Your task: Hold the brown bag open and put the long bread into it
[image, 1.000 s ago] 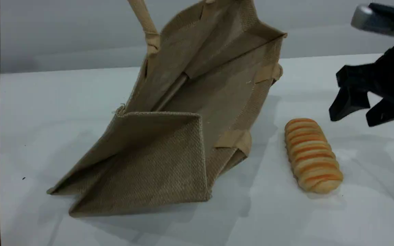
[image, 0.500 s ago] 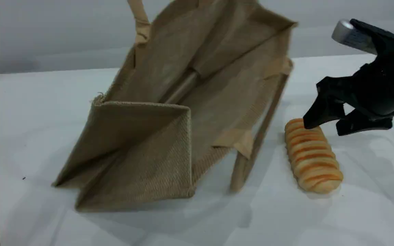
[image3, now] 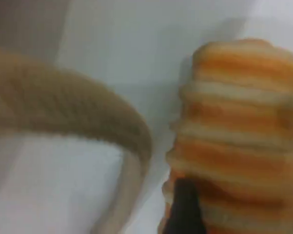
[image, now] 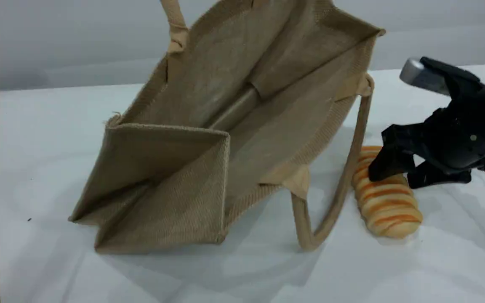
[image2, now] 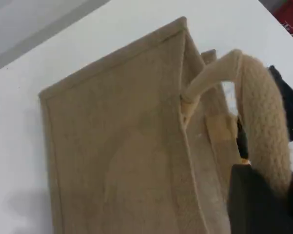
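The bread (image: 387, 198) lies on the table (image: 436, 261) just right of the bag (image: 209, 139), outside it — so the putting-in is all still to do; the bag's mouth gapes, raised by one handle (image2: 263, 122), the other handle (image: 339, 185) drooping beside the loaf; the left claw (image2: 263, 195) is clamped on that raised handle; the right claw (image: 406, 170) stands spread wide over the bread's far end, one tip touching it — not closed on it yet.
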### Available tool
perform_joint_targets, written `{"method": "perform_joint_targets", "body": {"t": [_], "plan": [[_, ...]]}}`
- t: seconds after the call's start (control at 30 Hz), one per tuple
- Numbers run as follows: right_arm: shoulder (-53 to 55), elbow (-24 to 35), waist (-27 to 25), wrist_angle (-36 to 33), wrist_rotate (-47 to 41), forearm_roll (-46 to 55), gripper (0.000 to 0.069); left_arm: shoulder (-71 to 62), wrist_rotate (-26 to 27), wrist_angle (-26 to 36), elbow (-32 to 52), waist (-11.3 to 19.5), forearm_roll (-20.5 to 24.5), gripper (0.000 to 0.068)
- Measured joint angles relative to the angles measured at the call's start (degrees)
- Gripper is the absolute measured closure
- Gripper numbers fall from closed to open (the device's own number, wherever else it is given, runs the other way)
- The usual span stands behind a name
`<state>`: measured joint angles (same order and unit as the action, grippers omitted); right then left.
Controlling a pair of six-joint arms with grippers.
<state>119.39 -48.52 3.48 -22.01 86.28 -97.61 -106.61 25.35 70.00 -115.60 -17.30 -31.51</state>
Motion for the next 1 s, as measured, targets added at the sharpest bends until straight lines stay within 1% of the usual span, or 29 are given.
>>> {"method": "perform_joint_targets", "body": {"t": [0.13, 0.2, 0.27, 0.37, 0.43, 0.53, 0.7, 0.77, 0.83, 0.87, 1.0], "plan": [[0.19, 0.00, 0.00, -2.19, 1.09, -0.22, 0.0215, 0.00, -0.05, 0.00, 0.00, 0.00, 0.00, 0.0590], [0.19, 0.05, 0.00, -2.14, 1.90, -0.22, 0.0225, 0.00, -0.10, 0.00, 0.00, 0.00, 0.00, 0.0590], [0.19, 0.05, 0.00, -2.14, 2.07, -0.22, 0.0257, 0.00, -0.10, 0.00, 0.00, 0.00, 0.00, 0.0590], [0.30, 0.05, 0.00, -2.14, 2.40, -0.05, 0.0330, 0.00, -0.10, 0.00, 0.00, 0.00, 0.00, 0.0590], [0.83, 0.05, 0.00, -2.14, 2.40, 0.01, 0.0365, 0.00, -0.10, 0.00, 0.00, 0.00, 0.00, 0.0590], [2.03, 0.00, -0.05, -2.60, 2.40, -0.57, 0.0374, 0.00, -0.10, 0.00, 0.00, 0.00, 0.00, 0.0590], [3.07, 0.00, -0.05, -2.75, 2.45, -0.62, 0.0355, 0.00, 0.08, 0.00, 0.00, 0.00, 0.06, 0.0590], [3.11, 0.00, -0.05, -2.87, 2.66, -0.62, 0.0362, 0.00, 0.08, 0.00, 0.00, 0.00, 0.24, 0.0590], [3.11, 0.00, -0.05, -3.24, 2.94, -0.51, 0.0399, 0.00, 0.08, 0.00, 0.00, 0.00, 0.23, 0.0590], [3.14, 0.00, -0.05, -3.70, 2.94, -0.35, 0.0433, 0.00, 0.08, 0.00, 0.00, 0.00, 0.23, 0.0590], [3.18, 0.00, 0.00, -3.96, 2.94, -0.25, 0.0598, 0.00, 0.08, -0.05, 0.00, 0.00, 0.23, 0.0590]]}}
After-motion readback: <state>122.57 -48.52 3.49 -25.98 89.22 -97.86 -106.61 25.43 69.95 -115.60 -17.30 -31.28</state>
